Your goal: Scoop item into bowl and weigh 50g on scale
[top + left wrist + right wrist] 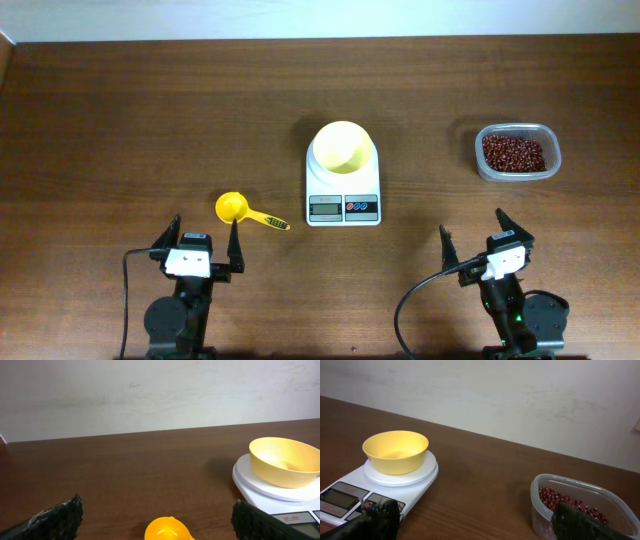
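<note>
The pale yellow bowl (343, 146) stands empty on the white scale (343, 205) at the table's middle; both show in the left wrist view (285, 461) and the right wrist view (396, 451). Dark red-brown beans (514, 152) fill a clear tub (483, 160) at the right, also in the right wrist view (570, 503). An orange-yellow scoop (234, 208) lies left of the scale, its handle pointing right. My left gripper (203, 238) is open and empty just in front of the scoop (167, 529). My right gripper (472, 236) is open and empty, near the front edge.
The scale's display and buttons (343, 208) face the front edge. The table's back edge meets a pale wall (150, 395). Black cables trail from both arm bases at the front.
</note>
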`<state>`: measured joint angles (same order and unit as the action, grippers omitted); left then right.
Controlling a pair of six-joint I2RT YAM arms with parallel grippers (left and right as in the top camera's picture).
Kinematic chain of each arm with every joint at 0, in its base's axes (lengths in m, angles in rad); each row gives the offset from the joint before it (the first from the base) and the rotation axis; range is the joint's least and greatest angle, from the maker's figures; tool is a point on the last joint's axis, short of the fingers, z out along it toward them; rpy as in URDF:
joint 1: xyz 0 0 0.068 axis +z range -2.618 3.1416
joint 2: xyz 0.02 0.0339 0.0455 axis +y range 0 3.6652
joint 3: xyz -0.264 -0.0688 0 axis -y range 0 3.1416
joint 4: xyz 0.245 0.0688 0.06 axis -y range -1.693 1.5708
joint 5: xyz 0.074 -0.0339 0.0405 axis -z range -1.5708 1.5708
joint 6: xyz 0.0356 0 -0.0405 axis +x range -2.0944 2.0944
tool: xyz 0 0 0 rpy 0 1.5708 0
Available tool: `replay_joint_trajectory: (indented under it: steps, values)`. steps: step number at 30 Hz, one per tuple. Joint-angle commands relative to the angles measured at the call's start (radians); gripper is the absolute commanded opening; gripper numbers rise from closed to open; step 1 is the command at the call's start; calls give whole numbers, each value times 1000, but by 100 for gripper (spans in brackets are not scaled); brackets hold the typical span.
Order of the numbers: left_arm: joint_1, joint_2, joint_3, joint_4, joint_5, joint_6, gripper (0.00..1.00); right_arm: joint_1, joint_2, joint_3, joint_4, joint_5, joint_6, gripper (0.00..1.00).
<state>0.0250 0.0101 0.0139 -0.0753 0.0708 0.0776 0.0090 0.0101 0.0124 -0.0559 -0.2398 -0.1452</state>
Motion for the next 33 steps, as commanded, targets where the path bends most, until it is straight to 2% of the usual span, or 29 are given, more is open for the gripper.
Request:
replay_joint_trajectory:
  steps: [1, 14, 25, 33]
  values:
    - [-5, -4, -4, -4, 1, -13, 99, -3, -6, -7, -4, 5, 7, 99]
    - [-5, -4, -4, -7, -41, -13, 99, -3, -6, -7, -4, 5, 7, 99]
    - [-5, -4, 0, 66, -38, -14, 99, -3, -6, -7, -4, 5, 7, 99]
    - [-5, -3, 102, 64, -23, -41, 99, -3, -6, -7, -4, 5, 7, 99]
